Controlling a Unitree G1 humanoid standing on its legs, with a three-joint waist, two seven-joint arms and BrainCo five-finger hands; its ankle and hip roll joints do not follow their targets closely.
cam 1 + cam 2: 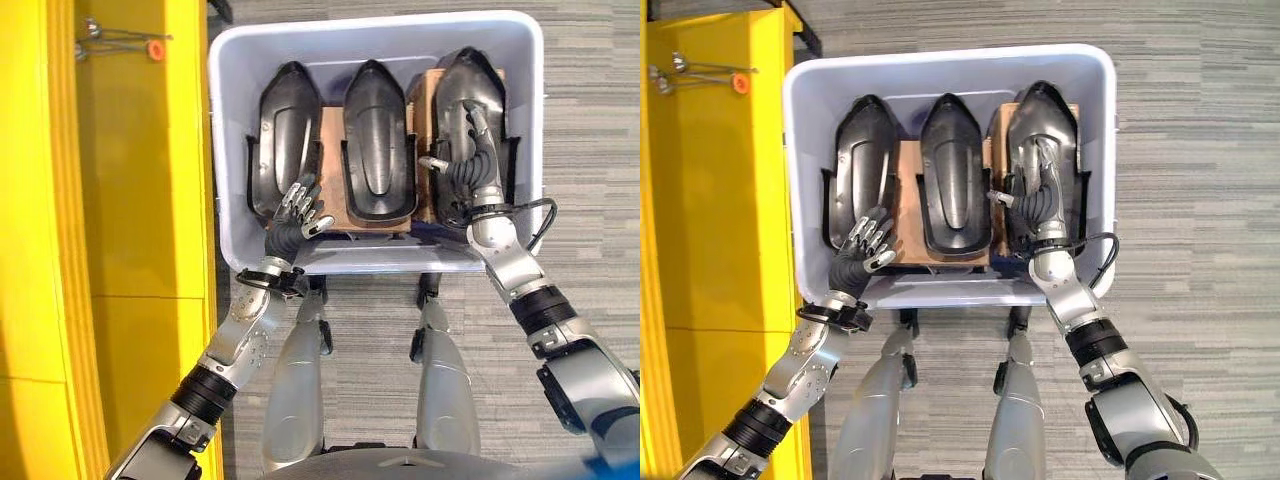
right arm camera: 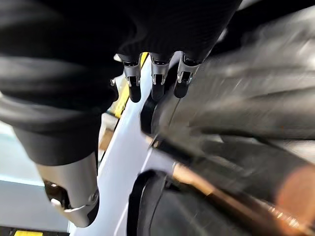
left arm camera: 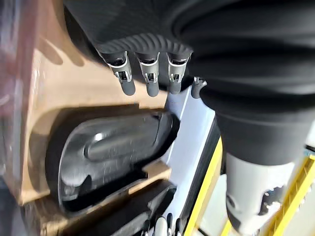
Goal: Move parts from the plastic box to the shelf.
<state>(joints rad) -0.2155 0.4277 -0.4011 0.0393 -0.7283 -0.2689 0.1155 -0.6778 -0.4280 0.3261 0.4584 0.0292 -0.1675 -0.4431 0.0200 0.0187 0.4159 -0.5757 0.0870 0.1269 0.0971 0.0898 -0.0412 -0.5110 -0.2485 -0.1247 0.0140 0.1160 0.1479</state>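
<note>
Right hand (image 1: 470, 160): laid flat along the back of the right-hand black moulded part (image 1: 478, 88), fingers straight and pointing to the far wall, thumb out to the side; nothing gripped. Judged a settling or feeling-out contact ahead of a grasp.

Left hand (image 1: 297, 215): near end of the left-hand black moulded part (image 1: 285, 135), fingers loosely bent and spread, touching or just above the shell; contact not readable, nothing held.

Middle black moulded part (image 1: 378, 140): between the other two, untouched.

All three parts: lengthwise, side by side, pointed ends toward the far wall, nested on brown cardboard spacers (image 1: 332, 135), apparently to keep shells apart and upright for picking.

Plastic box (image 1: 375, 30): pale grey-white, open-topped, on striped grey carpet floor (image 1: 590, 150), directly ahead.

Yellow shelf (image 1: 130, 200): just beside the box on the left; small metal clip with orange tip (image 1: 150, 47) on it. No part yet moved there.
</note>
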